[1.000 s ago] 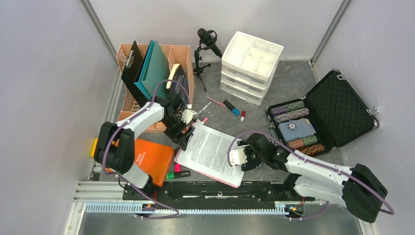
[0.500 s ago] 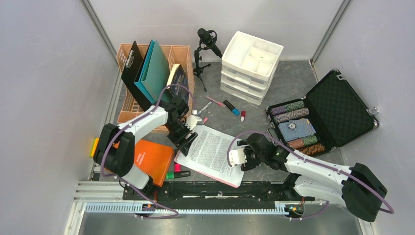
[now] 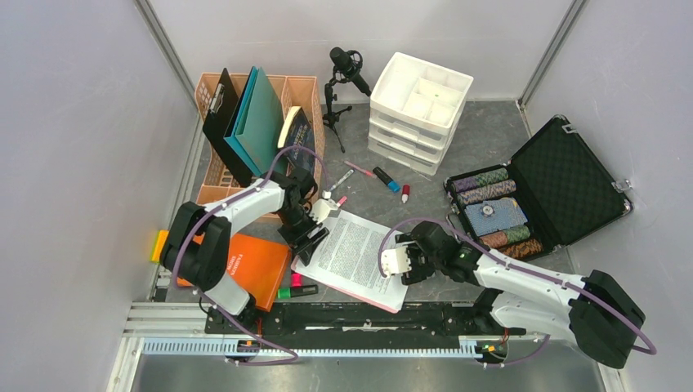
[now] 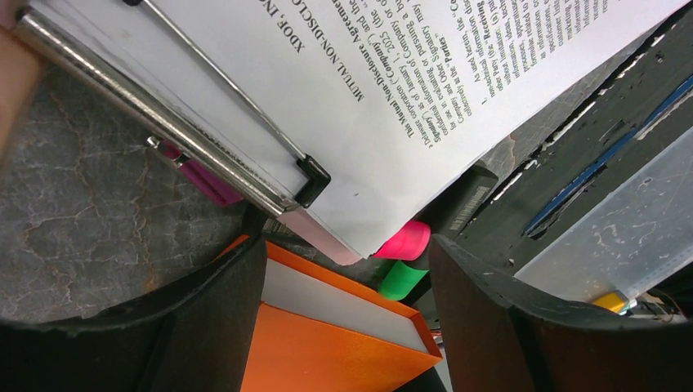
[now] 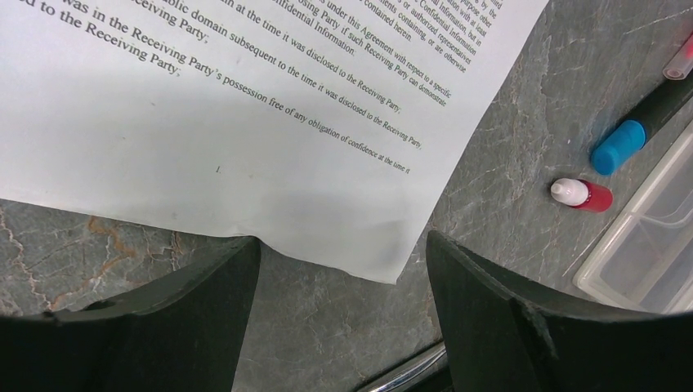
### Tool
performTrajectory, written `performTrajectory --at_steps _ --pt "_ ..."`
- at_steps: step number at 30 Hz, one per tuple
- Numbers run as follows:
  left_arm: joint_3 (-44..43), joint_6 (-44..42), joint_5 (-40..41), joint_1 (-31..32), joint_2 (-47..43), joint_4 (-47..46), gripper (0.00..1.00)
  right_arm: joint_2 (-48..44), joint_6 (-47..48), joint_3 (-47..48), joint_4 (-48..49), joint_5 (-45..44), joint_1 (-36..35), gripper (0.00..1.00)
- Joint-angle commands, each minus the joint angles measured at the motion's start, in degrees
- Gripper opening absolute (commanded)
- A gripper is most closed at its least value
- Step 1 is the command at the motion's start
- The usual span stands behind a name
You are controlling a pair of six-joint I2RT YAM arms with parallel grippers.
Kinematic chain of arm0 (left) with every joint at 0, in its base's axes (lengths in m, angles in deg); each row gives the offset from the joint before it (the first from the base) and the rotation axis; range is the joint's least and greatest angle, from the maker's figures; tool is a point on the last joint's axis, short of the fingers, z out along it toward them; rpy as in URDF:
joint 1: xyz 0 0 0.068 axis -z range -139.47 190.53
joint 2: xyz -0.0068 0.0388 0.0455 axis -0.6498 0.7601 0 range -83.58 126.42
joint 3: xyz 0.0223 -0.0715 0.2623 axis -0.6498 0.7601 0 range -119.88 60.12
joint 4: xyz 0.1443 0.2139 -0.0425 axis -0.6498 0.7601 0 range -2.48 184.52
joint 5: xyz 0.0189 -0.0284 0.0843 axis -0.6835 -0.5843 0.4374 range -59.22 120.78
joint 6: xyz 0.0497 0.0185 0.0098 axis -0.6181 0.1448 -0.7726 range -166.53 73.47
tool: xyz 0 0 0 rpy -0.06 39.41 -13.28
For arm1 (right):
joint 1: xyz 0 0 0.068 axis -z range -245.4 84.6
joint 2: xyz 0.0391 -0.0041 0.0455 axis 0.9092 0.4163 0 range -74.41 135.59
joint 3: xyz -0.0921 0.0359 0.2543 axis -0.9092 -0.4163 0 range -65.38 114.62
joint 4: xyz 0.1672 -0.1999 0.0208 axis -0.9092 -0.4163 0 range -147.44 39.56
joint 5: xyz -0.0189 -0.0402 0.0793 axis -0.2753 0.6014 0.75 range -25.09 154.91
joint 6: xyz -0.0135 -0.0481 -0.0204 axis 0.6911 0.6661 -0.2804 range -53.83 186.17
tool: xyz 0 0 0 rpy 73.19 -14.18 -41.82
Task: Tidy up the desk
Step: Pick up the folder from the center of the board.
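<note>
Top external view: the tabletop (image 3: 482,139) is pretty crowded on the left. A peach file crate (image 3: 301,88) full of folders sits by the left rail, an orange book (image 3: 253,265) lies at the near-left edge, and a printed sheet (image 3: 351,253) lies angled in the middle. The left pincer (image 3: 306,235) hangs over the sheet's clipped end, and the right pincer (image 3: 395,263) is at the opposite, far-right corner. Open room is mostly the bare strip between the sheet and the open chip case (image 3: 572,175) on the right, plus the patch in front of the white drawer unit (image 3: 421,102).

Left wrist view: fingers spread wide, gripping nothing. The pink clipboard (image 4: 323,237) and its metal clip (image 4: 163,122) sit just ahead, with a pink highlighter (image 4: 404,241) and a green highlighter (image 4: 402,279) poking out under that edge beside the orange book.

Right wrist view: also spread wide and empty — the sheet's corner lies flat between the fingers. A blue-capped marker (image 5: 629,135) and a small red bottle (image 5: 582,194) lie apart from the paper's edge, near the drawers.
</note>
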Motion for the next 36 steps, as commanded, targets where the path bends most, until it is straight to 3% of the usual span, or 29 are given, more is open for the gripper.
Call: performTrajectory --at_steps 1,24,36 --pt "-1.07 -3.44 -2.44 0.49 1.77 1.36 0.77 3.47 -1.5 -2.29 -3.78 1.55 -0.58 0.82" --pt "-6.21 -2.8 -10.85 0.6 5.44 4.51 0.71 7.18 -3.59 -2.77 -1.97 0.01 -1.39 0.79" --pt "-9.36 -0.04 -15.75 0.43 2.07 5.61 0.68 6.6 -3.73 -4.41 -0.92 -3.26 -1.39 0.79"
